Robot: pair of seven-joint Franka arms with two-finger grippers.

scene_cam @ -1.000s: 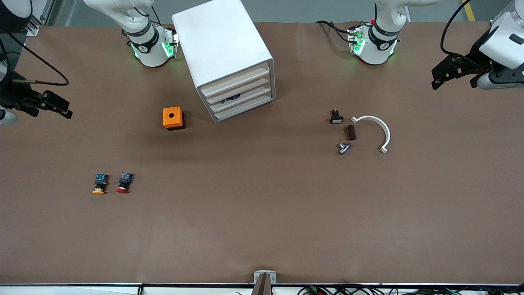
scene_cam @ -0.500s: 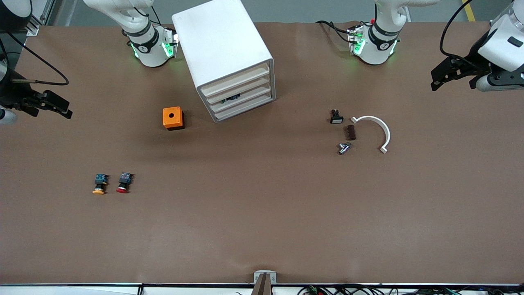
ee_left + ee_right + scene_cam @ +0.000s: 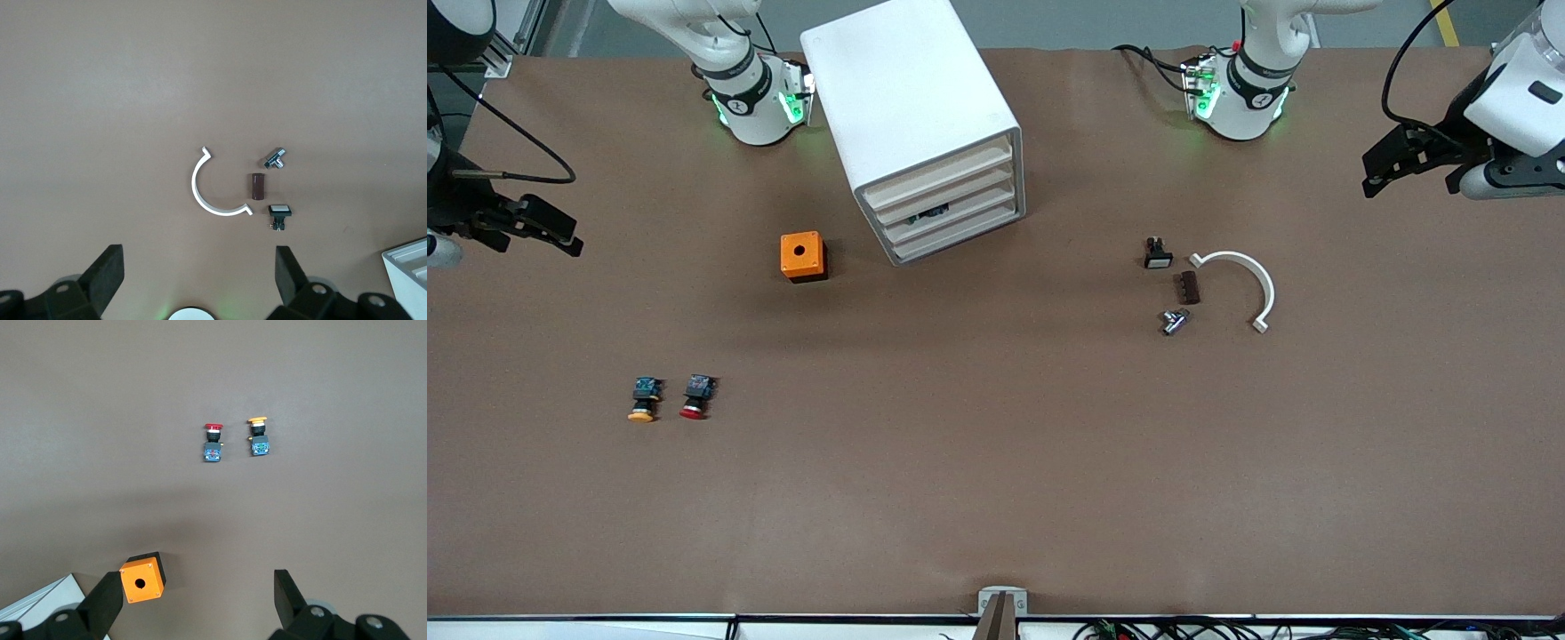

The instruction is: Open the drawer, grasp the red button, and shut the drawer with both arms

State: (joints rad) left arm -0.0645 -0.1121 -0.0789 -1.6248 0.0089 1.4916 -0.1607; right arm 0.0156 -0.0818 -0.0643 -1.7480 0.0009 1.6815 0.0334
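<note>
The red-capped button (image 3: 695, 396) lies on the table toward the right arm's end, beside its yellow-capped twin (image 3: 643, 400); both show in the right wrist view, red (image 3: 213, 442) and yellow (image 3: 258, 437). The white drawer cabinet (image 3: 914, 124) stands between the two arm bases, its drawers shut. My right gripper (image 3: 543, 231) is open and empty, held high over the table's right-arm end (image 3: 197, 600). My left gripper (image 3: 1392, 160) is open and empty, high over the left-arm end (image 3: 199, 273).
An orange box with a hole (image 3: 802, 256) sits beside the cabinet, also in the right wrist view (image 3: 141, 578). A white curved bracket (image 3: 1249, 280), a brown block (image 3: 1188, 287), a metal fitting (image 3: 1174, 321) and a small black switch (image 3: 1157, 253) lie toward the left arm's end.
The left gripper has barely moved. The right gripper has barely moved. Nothing on the table moved.
</note>
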